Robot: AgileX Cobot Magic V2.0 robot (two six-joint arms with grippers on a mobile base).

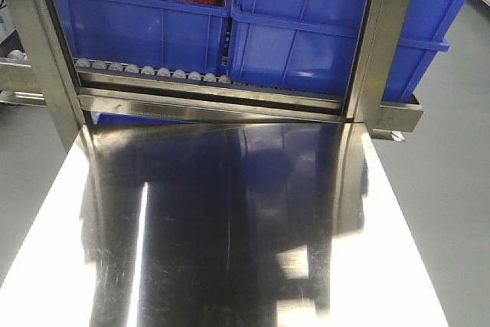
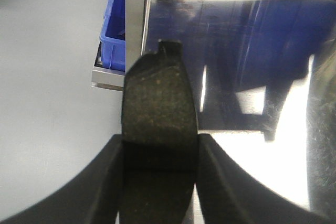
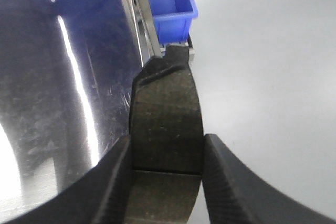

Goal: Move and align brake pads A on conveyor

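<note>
A dark grey brake pad [image 2: 157, 108] with a cross groove fills the middle of the left wrist view, and my left gripper [image 2: 159, 153] is shut on its sides, above the left edge of the steel tabletop [image 2: 247, 51]. A second brake pad [image 3: 165, 114] sits gripped in my right gripper [image 3: 166, 156], held over the right edge of the tabletop [image 3: 63, 77]. Neither gripper nor any pad appears in the front view. The conveyor is beyond the tabletop.
The shiny steel tabletop [image 1: 230, 220] runs forward to a steel frame [image 1: 214, 101] with a row of small rollers [image 1: 153, 73]. Blue bins [image 1: 306, 36] stand behind; one [image 1: 138, 13] holds red parts. Grey floor [image 1: 444, 189] lies on both sides.
</note>
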